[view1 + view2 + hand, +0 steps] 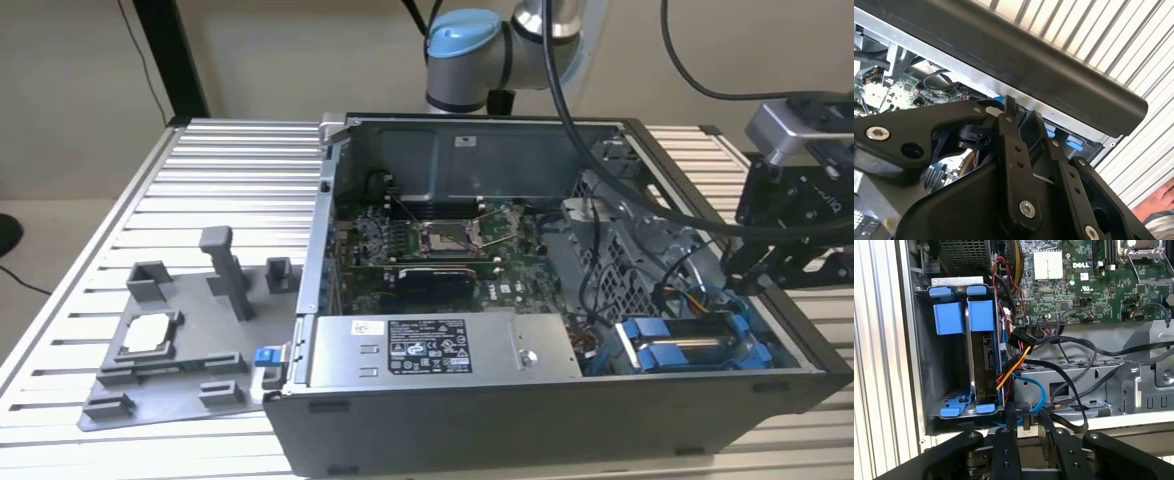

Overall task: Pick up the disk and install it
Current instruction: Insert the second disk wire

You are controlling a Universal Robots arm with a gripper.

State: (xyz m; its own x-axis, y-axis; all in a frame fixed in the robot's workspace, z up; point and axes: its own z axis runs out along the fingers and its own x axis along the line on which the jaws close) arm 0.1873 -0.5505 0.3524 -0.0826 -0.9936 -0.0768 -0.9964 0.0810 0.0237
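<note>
The open computer case (561,300) lies on the slatted table (200,190). The disk (985,357) stands on edge in the blue drive cage (694,345) at the case's near right corner in the exterior view, long axis along the bay. The gripper (1026,427) sits just outside the case wall, its 2 fingers (1006,440) nearly together, grasping nothing.

Ribbed aluminium table (200,170) under even light. Plain beige wall (294,50) behind. A dark post (178,60) stands at the exterior view's left, with a black cable (134,45) beside it.
</note>
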